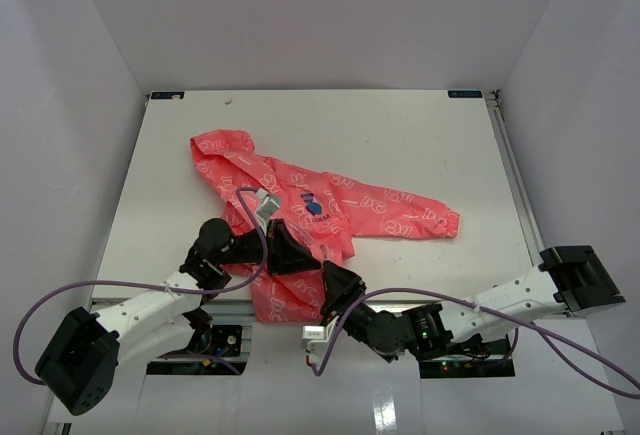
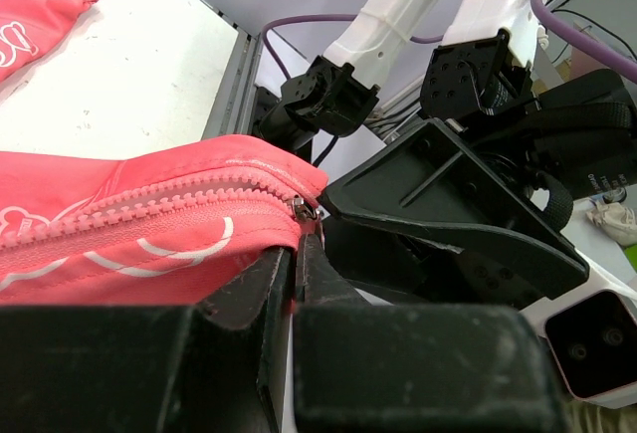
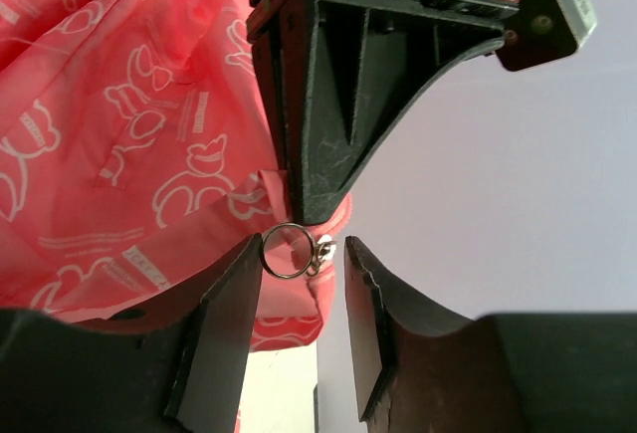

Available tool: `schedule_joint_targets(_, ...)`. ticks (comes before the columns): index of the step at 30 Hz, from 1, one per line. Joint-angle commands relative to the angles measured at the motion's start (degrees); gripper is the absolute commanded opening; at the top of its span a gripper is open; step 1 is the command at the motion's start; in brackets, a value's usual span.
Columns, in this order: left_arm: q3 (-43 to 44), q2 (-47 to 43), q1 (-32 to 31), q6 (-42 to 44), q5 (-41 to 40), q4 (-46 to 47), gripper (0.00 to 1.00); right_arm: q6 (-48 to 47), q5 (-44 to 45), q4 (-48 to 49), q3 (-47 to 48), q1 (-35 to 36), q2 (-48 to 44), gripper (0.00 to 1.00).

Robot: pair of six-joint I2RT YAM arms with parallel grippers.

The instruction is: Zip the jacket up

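Lying partly on the white table [image 1: 450,135], the coral-pink hooded jacket [image 1: 370,205] has its hem raised toward the arms. The left gripper [image 2: 297,259] is closed, seemingly pinching the hem just below the zipper slider [image 2: 304,209]. The right gripper [image 3: 302,254] stands spread, with the metal ring pull [image 3: 287,251] between its fingers, unclamped

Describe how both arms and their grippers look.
Both have white links, black joints and boxy black bases. A purple cable loops off the left arm; a second cable trails the right arm. The left gripper and right gripper have matte black, wedge-shaped fingers with scuffed faces.
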Motion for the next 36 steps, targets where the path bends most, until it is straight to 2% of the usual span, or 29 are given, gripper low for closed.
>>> schedule_joint_targets(1, 0.11, -0.8, -0.32, -0.22, 0.79, 0.73, 0.0, -2.21, 0.6, 6.36, 1.54, 0.02, 0.13, 0.41)
schedule_joint_targets(15, -0.26, -0.7, -0.32, 0.25, 0.94, 1.08, 0.0, -2.03, 0.72, 7.04, 1.55, -0.15, -0.68, 0.08)
schedule_joint_targets(23, -0.6, -1.24, -0.32, 2.78, -0.65, -1.27, 0.0, 4.19, -2.75, 6.94, 1.51, -2.47, -5.43, 0.09)
schedule_joint_targets(27, -0.52, -1.83, -0.32, 2.95, -0.98, -1.27, 0.0, 12.51, -5.9, -2.19, 3.8, -4.17, -6.96, 0.1)
schedule_joint_targets(36, -0.82, -2.14, -0.32, 3.44, -1.09, -1.72, 0.0, 21.56, -12.01, -8.91, 6.2, -9.1, -8.52, 0.08)
